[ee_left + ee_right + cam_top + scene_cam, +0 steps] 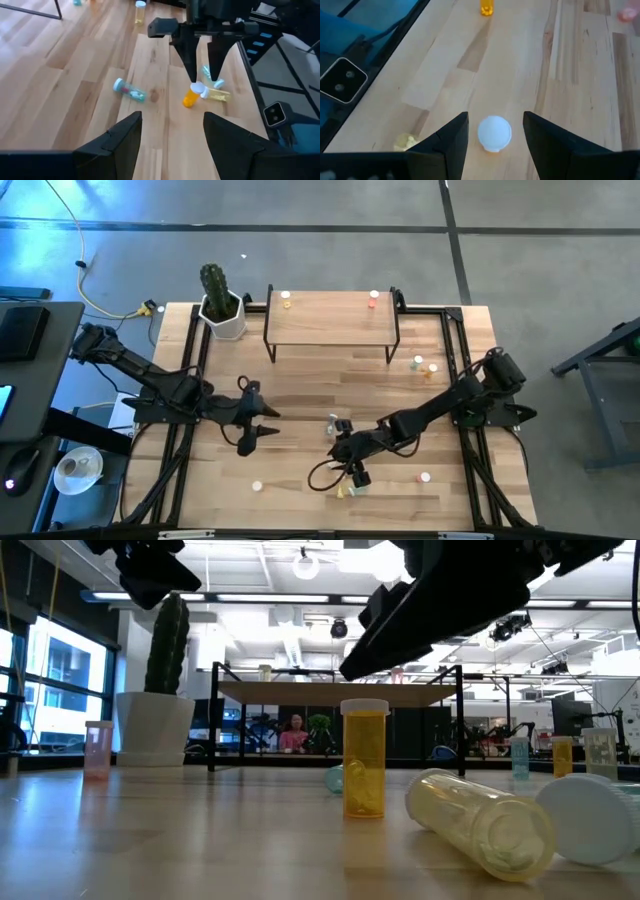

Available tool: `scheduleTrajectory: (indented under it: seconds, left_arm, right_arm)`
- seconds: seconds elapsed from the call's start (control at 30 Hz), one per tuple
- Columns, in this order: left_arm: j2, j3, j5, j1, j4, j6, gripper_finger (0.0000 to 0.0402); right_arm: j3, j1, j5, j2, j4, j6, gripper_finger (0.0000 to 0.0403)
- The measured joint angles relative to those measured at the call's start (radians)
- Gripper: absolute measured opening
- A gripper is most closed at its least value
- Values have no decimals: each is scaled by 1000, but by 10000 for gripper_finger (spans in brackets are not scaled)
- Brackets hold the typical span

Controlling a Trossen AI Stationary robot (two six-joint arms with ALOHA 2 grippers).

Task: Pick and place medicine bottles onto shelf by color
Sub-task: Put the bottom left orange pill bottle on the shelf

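Overhead looks straight down, low looks level across; both share the shelf [331,320].

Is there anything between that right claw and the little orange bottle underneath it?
Nothing visible: the right gripper hangs open directly over the orange bottle, its white cap showing between the fingers. A yellow bottle lies beside it.

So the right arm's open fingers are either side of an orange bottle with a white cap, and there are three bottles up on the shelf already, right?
Not quite: the high view shows two bottles on the shelf, a yellow one and a red one. The rest holds: the right gripper has its open fingers either side of the white-capped orange bottle.
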Motion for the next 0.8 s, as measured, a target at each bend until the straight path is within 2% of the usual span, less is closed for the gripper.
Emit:
scheduleTrajectory:
  seconds: [0.8]
  left_arm:
    - [0, 0, -7, 0, 0, -14, 202]
  right_arm:
    - [0, 3, -6, 8, 6, 10, 181]
